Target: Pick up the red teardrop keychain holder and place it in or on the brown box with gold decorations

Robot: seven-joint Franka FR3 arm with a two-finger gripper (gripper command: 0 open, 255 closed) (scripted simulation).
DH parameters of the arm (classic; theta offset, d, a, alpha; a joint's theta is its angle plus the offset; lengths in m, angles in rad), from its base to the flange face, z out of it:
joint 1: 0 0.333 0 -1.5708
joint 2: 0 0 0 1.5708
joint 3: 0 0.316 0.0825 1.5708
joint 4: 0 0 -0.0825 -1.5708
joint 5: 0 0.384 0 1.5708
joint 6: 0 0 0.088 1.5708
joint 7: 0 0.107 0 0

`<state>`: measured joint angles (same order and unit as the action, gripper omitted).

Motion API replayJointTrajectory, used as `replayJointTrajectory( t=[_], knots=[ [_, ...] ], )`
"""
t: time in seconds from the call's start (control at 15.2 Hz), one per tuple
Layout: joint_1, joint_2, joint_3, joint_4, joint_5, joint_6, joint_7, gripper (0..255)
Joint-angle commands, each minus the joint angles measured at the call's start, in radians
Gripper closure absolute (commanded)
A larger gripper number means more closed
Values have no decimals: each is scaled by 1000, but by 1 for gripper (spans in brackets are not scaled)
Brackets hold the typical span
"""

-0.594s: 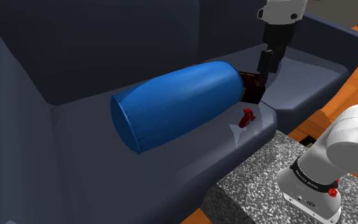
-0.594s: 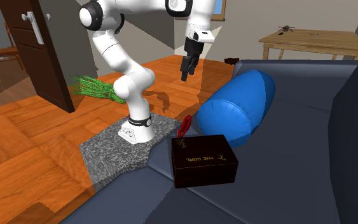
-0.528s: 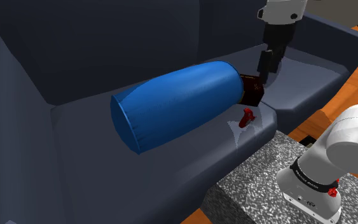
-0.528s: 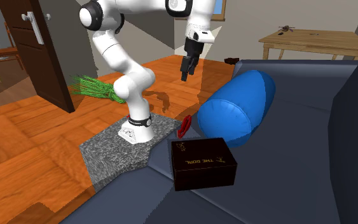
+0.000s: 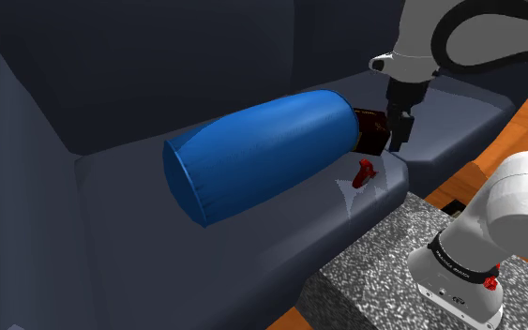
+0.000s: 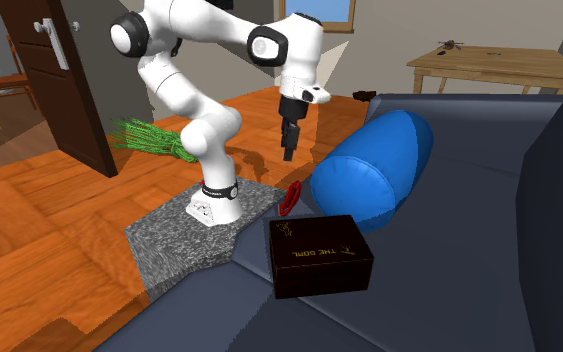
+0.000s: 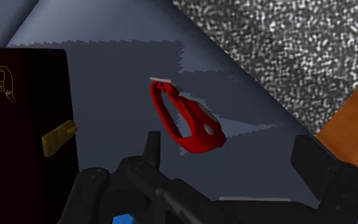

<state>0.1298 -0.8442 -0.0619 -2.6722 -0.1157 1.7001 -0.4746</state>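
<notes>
Dark blue sofa (image 5: 112, 187) carries a blue bolster (image 5: 262, 155) on its seat. I see the red keychain holder (image 7: 187, 121) on the cushion near the seat's front edge, close to the brown box (image 6: 319, 255) with gold lettering. My pincer (image 7: 231, 149) hangs above the holder, fingers spread wide, gripping nothing.
</notes>
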Motion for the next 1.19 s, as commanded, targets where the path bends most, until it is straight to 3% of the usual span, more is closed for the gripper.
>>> replayJointTrajectory(
  t=[0.0,0.46,0.99,1.12],
  knots=[
    [24,-10,-49,-69,-51,79,-138,0],
    [73,59,-255,-249,-251,406,-582,0],
    [55,151,-291,-309,-298,559,-577,0],
    [55,151,-291,-309,-298,559,-577,0]
  ],
)
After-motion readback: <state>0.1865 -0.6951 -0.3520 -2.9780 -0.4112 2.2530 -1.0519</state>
